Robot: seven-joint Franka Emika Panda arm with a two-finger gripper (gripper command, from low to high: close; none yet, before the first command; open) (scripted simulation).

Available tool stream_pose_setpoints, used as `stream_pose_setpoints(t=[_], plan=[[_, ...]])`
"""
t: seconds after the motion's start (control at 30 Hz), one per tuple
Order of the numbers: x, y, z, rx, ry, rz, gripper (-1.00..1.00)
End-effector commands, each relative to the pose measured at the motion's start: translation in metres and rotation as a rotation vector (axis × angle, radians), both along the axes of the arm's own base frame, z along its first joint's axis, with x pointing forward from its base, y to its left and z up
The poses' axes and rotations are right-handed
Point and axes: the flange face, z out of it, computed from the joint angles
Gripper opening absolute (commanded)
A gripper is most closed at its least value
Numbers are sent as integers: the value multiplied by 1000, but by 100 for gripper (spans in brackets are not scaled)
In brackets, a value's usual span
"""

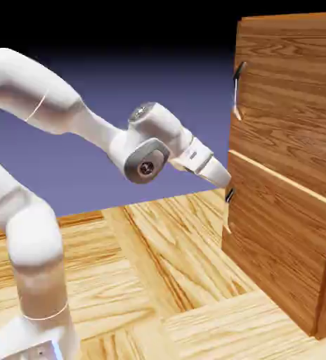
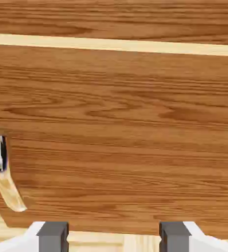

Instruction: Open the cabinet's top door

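While the gripper stood apart, the upper handle sat near twelve o'clock above it, exterior view. Backing off the lower door before rising seemed wisest.

The exterior view's right edge cuts off the cabinet; the claw's fingertips run off the hand view's bottom edge.

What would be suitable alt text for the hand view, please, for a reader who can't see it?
A reddish-brown wood-grain cabinet panel fills most of the view, a pale strip crossing above it. A curved handle, dark at its top, sits at the left edge; the open claw's grey tips show at the bottom.
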Motion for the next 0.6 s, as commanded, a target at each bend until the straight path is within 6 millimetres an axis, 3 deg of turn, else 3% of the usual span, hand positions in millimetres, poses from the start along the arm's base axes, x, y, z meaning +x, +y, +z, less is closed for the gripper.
stream_pose_setpoints(t=[0.0,0.3,0.57], plan=[[-3,-5,12,14,-22,-25,0],[-42,-28,109,122,-227,-197,0],[-80,-9,172,176,-413,-263,0]])
